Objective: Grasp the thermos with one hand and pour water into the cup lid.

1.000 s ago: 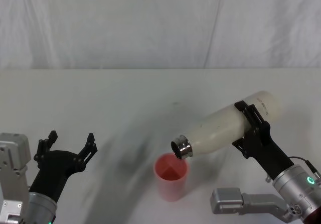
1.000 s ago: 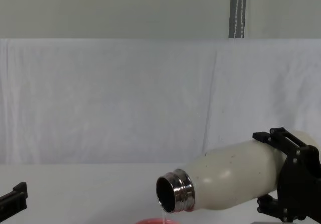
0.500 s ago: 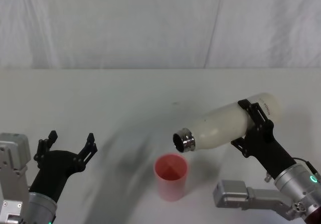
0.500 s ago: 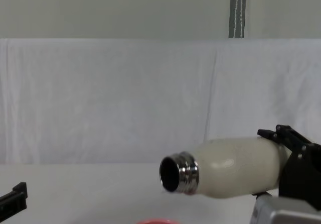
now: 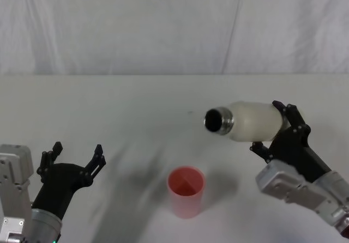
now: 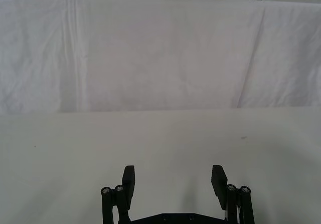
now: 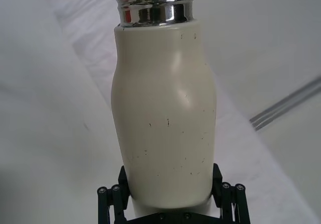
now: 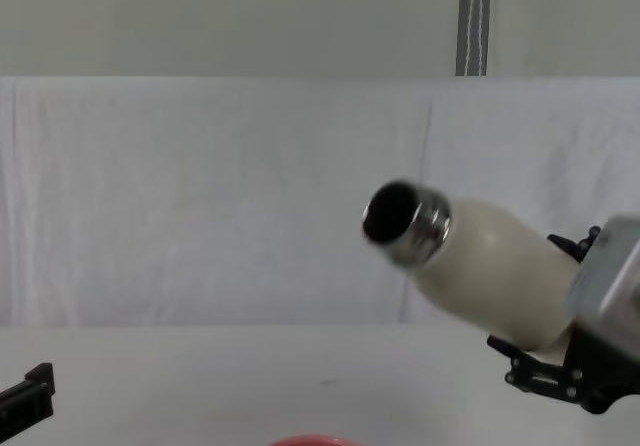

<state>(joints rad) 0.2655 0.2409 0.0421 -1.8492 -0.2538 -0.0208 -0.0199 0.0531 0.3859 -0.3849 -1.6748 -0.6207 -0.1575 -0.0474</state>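
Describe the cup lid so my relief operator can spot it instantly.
On the white table, look near the front edge, midway between the two arms. The cup lid stands there upright, below and left of the thermos held by the right gripper. It is the only pink object, small and open-topped.

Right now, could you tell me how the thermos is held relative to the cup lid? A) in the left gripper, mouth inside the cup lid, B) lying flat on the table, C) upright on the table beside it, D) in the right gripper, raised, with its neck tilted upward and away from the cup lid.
D: the right gripper clamps the thermos in the air, its steel neck angled up in the chest view, clear of the cup lid.
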